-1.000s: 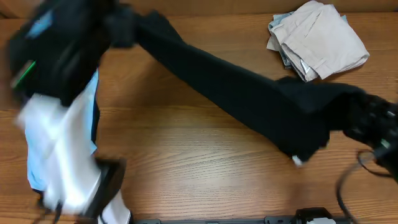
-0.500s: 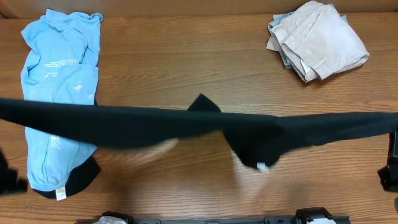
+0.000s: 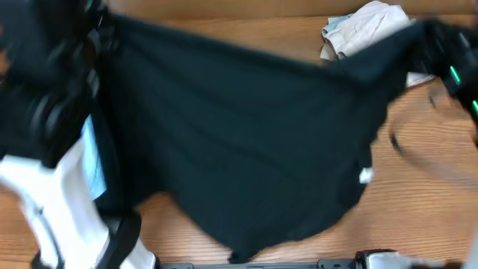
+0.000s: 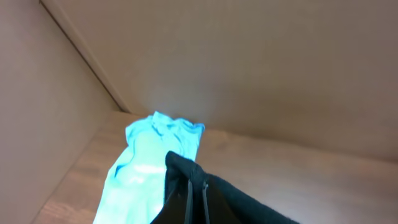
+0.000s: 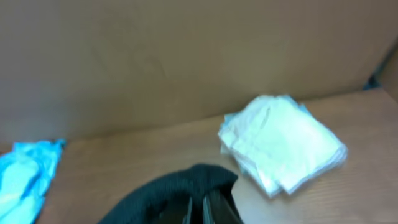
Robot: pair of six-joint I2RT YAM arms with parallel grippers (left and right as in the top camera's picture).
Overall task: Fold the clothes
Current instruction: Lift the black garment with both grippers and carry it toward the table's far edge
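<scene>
The large black garment [image 3: 239, 142] hangs spread wide above the table, held up at two corners; its small white tag [image 3: 365, 176] shows near the right lower edge. My left gripper [image 4: 196, 198] is shut on the garment's left corner [image 4: 186, 171], at the far left in the overhead view [image 3: 93, 33]. My right gripper [image 5: 198, 210] is shut on the right corner [image 5: 199, 180], at the far right overhead [image 3: 429, 37]. The light blue T-shirt [image 4: 146, 165] lies beyond the left gripper, mostly hidden overhead [image 3: 93, 161]. The folded beige clothes [image 5: 280, 143] lie at the back right [image 3: 358, 26].
A cardboard-brown wall [image 4: 249, 62] runs along the back of the wooden table [image 3: 418, 217]. The left arm's white body [image 3: 52, 202] covers the front left. A dark fixture [image 3: 373, 261] sits at the front edge.
Both arms swung from the front toward the back of the table, carrying the black garment, which went from a stretched narrow band to a wide spread sheet.
</scene>
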